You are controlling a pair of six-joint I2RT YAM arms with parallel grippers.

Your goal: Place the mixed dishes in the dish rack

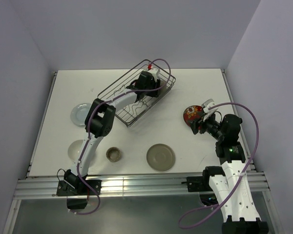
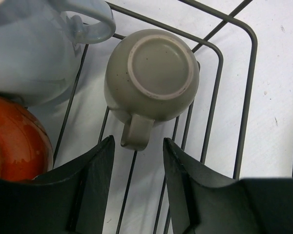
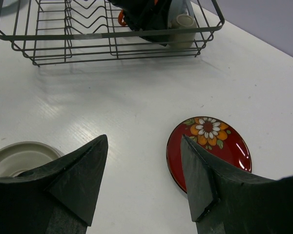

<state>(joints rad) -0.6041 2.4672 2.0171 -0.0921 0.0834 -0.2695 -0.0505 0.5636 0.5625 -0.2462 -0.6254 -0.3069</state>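
The dish rack [image 1: 122, 77] stands at the back middle of the table. My left gripper [image 1: 156, 87] is inside its right end, open and empty. In the left wrist view its jaws [image 2: 139, 146] stand apart on either side of the handle of an upside-down grey cup [image 2: 151, 73]. A blue-grey cup [image 2: 34, 48] and the orange-red mug [image 2: 14, 136] lie beside it on the rack wires [image 2: 212, 112]. My right gripper [image 1: 198, 123] is open over the near-left edge of the red floral plate [image 1: 193, 113], which also shows in the right wrist view [image 3: 210, 144] beside the jaws [image 3: 144, 141].
An olive-grey plate [image 1: 160, 157] and a small beige cup [image 1: 114, 154] lie near the front edge. A pale white plate [image 1: 80, 113] and a cream bowl [image 1: 76, 150] lie at the left, the bowl partly behind the left arm. Walls close in the table.
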